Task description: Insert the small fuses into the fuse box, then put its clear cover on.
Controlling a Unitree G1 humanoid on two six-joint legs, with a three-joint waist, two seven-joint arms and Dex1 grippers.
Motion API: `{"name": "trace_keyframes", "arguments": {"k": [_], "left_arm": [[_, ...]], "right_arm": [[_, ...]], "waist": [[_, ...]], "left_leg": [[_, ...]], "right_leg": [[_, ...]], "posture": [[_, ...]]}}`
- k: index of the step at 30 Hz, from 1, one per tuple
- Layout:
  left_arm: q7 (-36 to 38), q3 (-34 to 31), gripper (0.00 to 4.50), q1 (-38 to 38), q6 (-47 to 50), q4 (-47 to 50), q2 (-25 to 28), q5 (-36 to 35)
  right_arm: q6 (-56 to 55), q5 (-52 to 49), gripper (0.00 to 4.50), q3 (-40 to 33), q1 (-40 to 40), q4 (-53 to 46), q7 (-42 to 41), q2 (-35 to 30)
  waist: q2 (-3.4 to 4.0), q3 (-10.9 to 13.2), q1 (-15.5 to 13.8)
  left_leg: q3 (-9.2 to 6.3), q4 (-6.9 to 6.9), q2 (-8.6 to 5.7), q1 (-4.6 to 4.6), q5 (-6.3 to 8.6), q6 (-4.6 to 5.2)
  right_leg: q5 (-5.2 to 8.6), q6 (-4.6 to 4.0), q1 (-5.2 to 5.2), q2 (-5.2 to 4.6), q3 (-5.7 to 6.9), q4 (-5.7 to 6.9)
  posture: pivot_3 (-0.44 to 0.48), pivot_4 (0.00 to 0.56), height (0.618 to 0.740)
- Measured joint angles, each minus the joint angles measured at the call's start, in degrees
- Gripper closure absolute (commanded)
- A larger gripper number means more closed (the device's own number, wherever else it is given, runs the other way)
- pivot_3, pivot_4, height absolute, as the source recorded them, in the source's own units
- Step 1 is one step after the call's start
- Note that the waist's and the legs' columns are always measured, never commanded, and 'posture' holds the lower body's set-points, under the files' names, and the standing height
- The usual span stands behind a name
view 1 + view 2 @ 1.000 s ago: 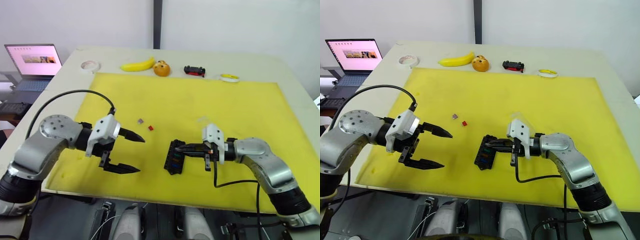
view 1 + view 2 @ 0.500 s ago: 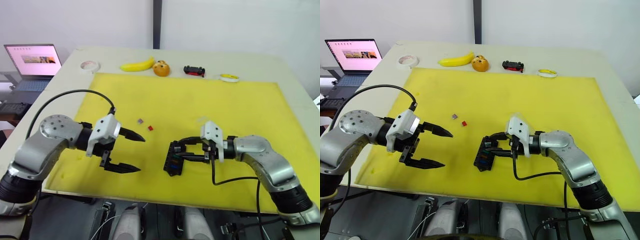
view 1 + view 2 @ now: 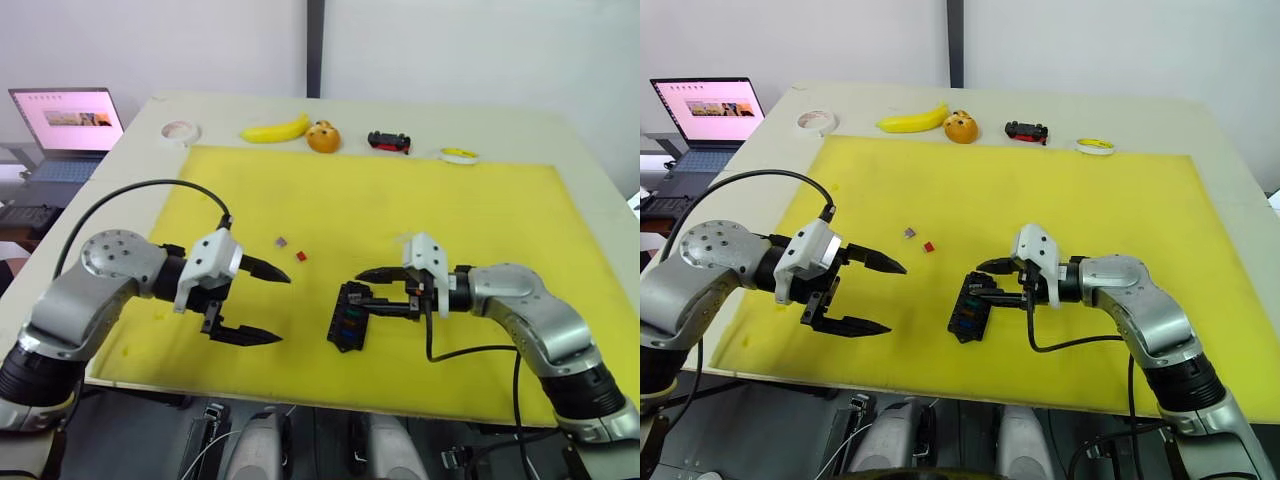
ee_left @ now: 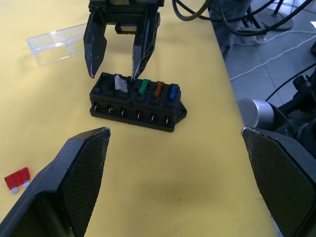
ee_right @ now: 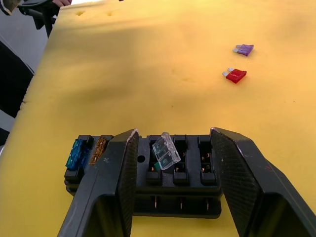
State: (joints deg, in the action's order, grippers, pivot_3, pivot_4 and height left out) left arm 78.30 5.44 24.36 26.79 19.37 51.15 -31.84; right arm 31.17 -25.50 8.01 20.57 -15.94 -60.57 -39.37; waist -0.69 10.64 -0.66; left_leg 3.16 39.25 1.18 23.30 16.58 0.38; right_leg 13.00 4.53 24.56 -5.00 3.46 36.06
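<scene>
The black fuse box (image 3: 349,315) lies on the yellow mat (image 3: 480,210) near its front edge. Blue (image 4: 174,92), amber (image 4: 158,88) and green (image 4: 143,87) fuses stand in one row of slots. A clear grey fuse (image 5: 166,149) sits tilted in the slot beside them. My right gripper (image 3: 362,290) is open, its fingers straddling the box just above that fuse. A red fuse (image 3: 301,256) and a purple-grey fuse (image 3: 281,241) lie loose on the mat left of the box. My left gripper (image 3: 283,309) hangs open and empty left of the box. The clear cover (image 4: 57,43) lies behind the right gripper.
Along the table's far edge sit a banana (image 3: 276,130), an orange (image 3: 323,138), a black-and-red toy car (image 3: 388,141) and two tape rolls (image 3: 181,131) (image 3: 459,155). A laptop (image 3: 68,125) stands off the table at the far left.
My right gripper, shut over the fuse box a second ago, has opened partway and risen slightly. The left arm has not moved.
</scene>
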Motion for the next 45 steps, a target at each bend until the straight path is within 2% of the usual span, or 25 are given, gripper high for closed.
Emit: {"name": "trace_keyframes", "arguments": {"k": [5,8,10,45], "left_arm": [[0.0,0.0,0.00,0.1,0.0,0.0,0.0,0.1],[0.0,0.0,0.00,0.1,0.0,0.0,-0.1,0.2],[0.0,0.0,0.00,0.1,-0.1,0.0,-0.1,0.2],[-1.6,0.1,0.00,0.1,0.4,1.1,-0.7,0.1]], "right_arm": [[1.5,-0.1,2.03,0.1,0.4,0.0,-0.6,-0.6],[2.1,-0.1,2.83,0.1,0.6,0.0,-0.7,-1.0],[2.3,-0.1,3.79,0.1,0.6,0.0,-0.7,-1.1],[6.7,2.2,3.79,4.2,5.4,0.6,-3.2,-3.5]], "waist": [[0.00,0.0,0.0],[0.00,0.0,0.0],[0.00,0.0,0.0],[0.00,0.0,0.0]], "left_leg": [[0.00,0.00,0.00,0.00,0.00,0.00],[0.00,0.00,0.00,0.00,0.00,0.00],[0.00,0.00,0.00,0.00,0.00,0.00],[0.00,0.00,-0.01,0.00,0.00,0.00]], "right_leg": [[0.00,0.00,0.00,0.00,0.00,0.00],[0.00,0.00,0.00,0.00,0.00,0.00],[0.00,0.00,0.00,0.00,0.00,0.00],[0.00,0.00,0.00,0.00,0.00,0.00]], "posture": [[0.000,0.150,0.737],[0.000,0.150,0.737],[0.000,0.150,0.737],[0.000,0.150,0.737]]}}
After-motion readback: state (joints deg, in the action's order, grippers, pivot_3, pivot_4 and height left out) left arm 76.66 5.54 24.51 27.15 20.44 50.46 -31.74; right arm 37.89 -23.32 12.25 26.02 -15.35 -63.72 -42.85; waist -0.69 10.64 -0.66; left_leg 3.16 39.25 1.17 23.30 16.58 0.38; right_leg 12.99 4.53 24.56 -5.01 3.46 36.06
